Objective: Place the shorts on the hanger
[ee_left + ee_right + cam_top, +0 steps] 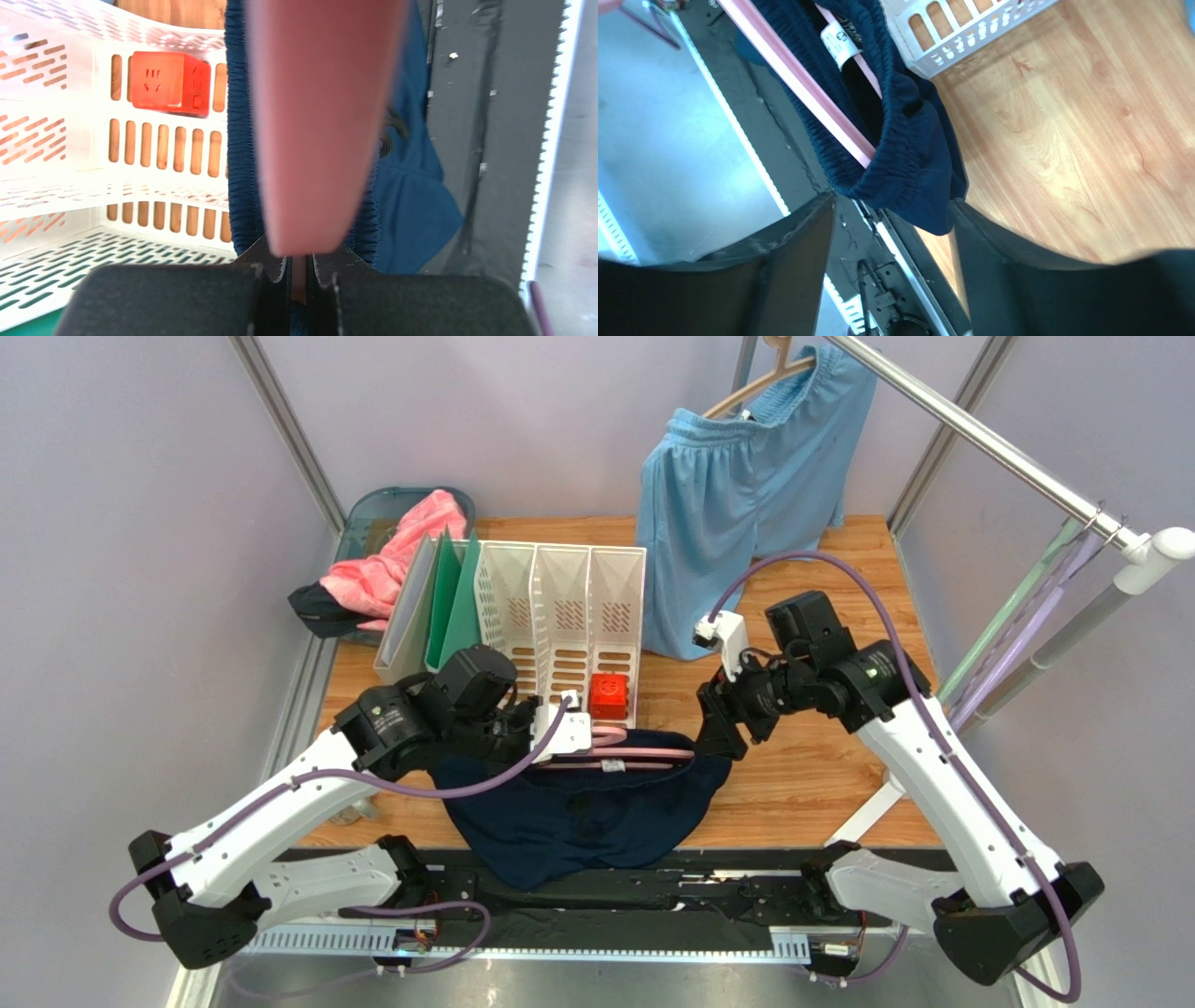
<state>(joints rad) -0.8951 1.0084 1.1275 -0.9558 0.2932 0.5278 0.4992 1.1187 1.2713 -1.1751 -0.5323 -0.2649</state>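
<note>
The dark navy shorts (589,812) hang by their waistband over the pink hanger (631,753), held low above the table's near edge. My left gripper (558,735) is shut on the hanger's left end. In the left wrist view the hanger (323,126) runs blurred out of the shut jaws (300,264), with the waistband (238,140) on both sides. My right gripper (723,731) is open around the shorts' right end. In the right wrist view the waistband end (906,161) sits between the spread fingers (787,273), with the hanger bar (801,84) and a white label (840,43) showing.
A white file rack (561,609) stands just behind the hanger, with a red cube (608,696) in it and green and grey folders (435,602) beside it. Light blue shorts (744,476) hang from the metal rail (982,434). A pink cloth (393,560) lies in a basket at the back left.
</note>
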